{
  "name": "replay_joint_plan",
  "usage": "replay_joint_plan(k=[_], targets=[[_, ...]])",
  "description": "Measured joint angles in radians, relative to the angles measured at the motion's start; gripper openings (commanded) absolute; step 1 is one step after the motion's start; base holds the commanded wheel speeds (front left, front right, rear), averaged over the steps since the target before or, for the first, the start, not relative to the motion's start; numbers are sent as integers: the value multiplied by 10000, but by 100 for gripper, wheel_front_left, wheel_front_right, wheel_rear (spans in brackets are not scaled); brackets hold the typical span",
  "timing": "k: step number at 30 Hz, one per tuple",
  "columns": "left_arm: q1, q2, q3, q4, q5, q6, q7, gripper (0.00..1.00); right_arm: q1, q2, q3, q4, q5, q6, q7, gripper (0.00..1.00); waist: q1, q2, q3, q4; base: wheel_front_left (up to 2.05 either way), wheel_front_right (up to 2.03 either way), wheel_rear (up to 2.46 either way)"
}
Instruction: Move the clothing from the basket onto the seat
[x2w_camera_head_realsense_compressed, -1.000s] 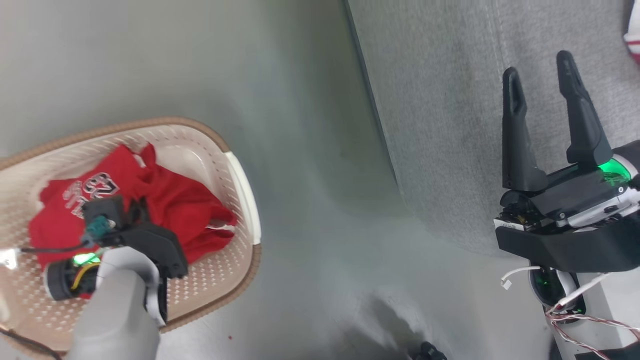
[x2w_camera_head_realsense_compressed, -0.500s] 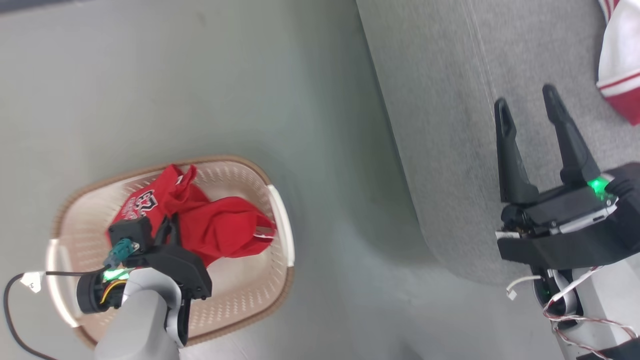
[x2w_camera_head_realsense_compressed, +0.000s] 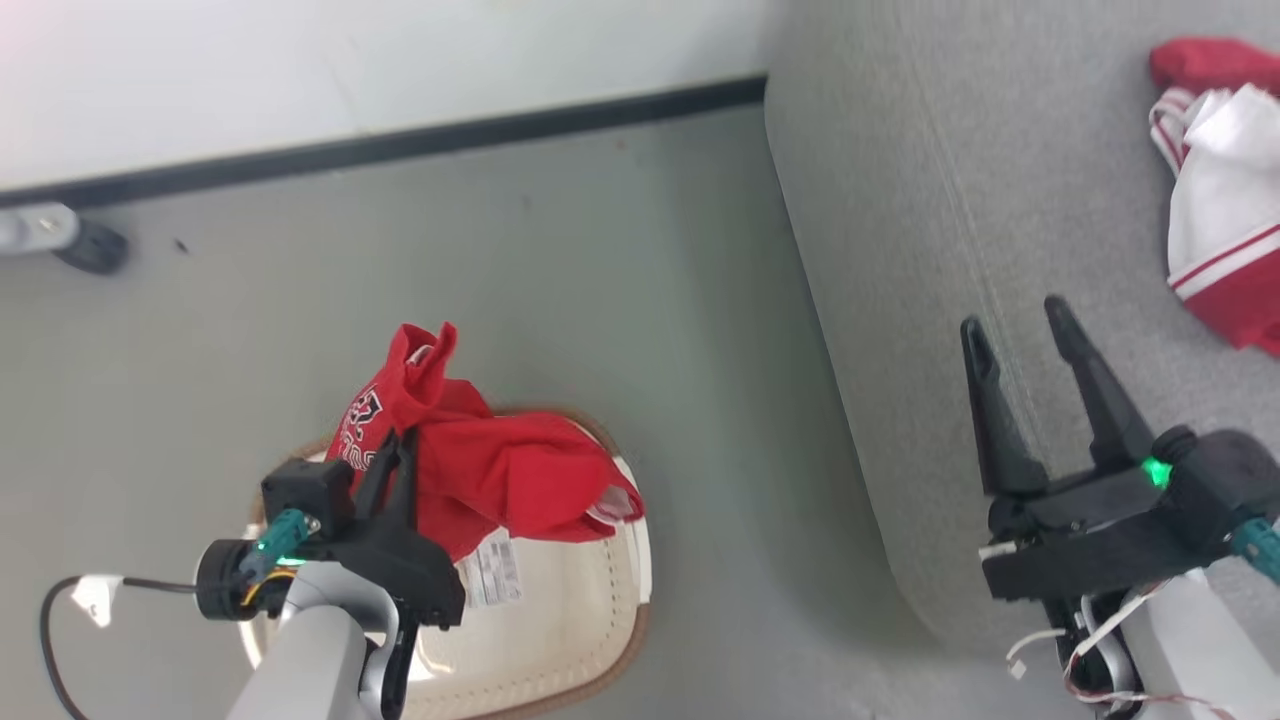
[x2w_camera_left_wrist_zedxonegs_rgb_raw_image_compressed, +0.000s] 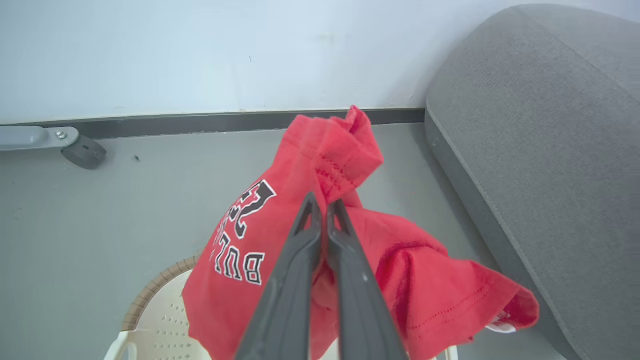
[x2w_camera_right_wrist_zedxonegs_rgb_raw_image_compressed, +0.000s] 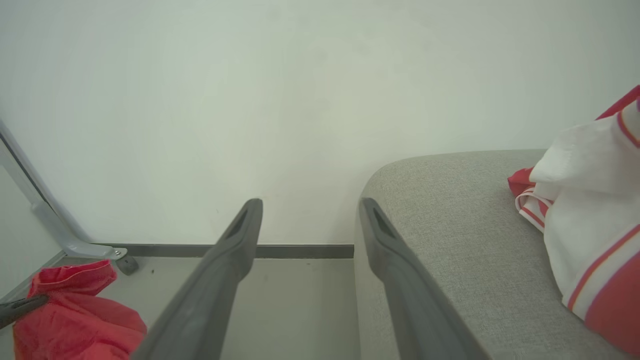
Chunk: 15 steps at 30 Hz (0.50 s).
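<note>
A red garment (x2w_camera_head_realsense_compressed: 480, 465) printed with "23" and lettering hangs above the cream basket (x2w_camera_head_realsense_compressed: 590, 640), pinched in my left gripper (x2w_camera_head_realsense_compressed: 395, 450), which is shut on it. In the left wrist view the red garment (x2w_camera_left_wrist_zedxonegs_rgb_raw_image_compressed: 280, 240) drapes on both sides of the closed fingers (x2w_camera_left_wrist_zedxonegs_rgb_raw_image_compressed: 295, 280), over the basket's rim (x2w_camera_left_wrist_zedxonegs_rgb_raw_image_compressed: 150, 295). My right gripper (x2w_camera_head_realsense_compressed: 1010, 325) stands open and empty above the grey seat (x2w_camera_head_realsense_compressed: 900, 250). Another red and white garment (x2w_camera_head_realsense_compressed: 1220, 230) lies on the seat at the right; the right wrist view shows that garment (x2w_camera_right_wrist_zedxonegs_rgb_raw_image_compressed: 595, 220) too.
A white wall with a dark baseboard (x2w_camera_head_realsense_compressed: 400, 145) runs along the back. A grey caster foot (x2w_camera_head_realsense_compressed: 70, 240) stands at the far left by the wall. Grey floor (x2w_camera_head_realsense_compressed: 650, 300) lies between the basket and the seat.
My left gripper has lifted the red garment up out of the basket. The head camera has tilted up, bringing the wall and more of the seat into view. The right gripper stays open.
</note>
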Motion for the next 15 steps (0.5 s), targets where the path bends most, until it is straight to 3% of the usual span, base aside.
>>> replay_joint_plan(k=[15], targets=[[1304,56,-568,-2708,169,-633,-2,0,1075,282,527,447,169,86,6,100,0,0,-2143,493,0,0,0]])
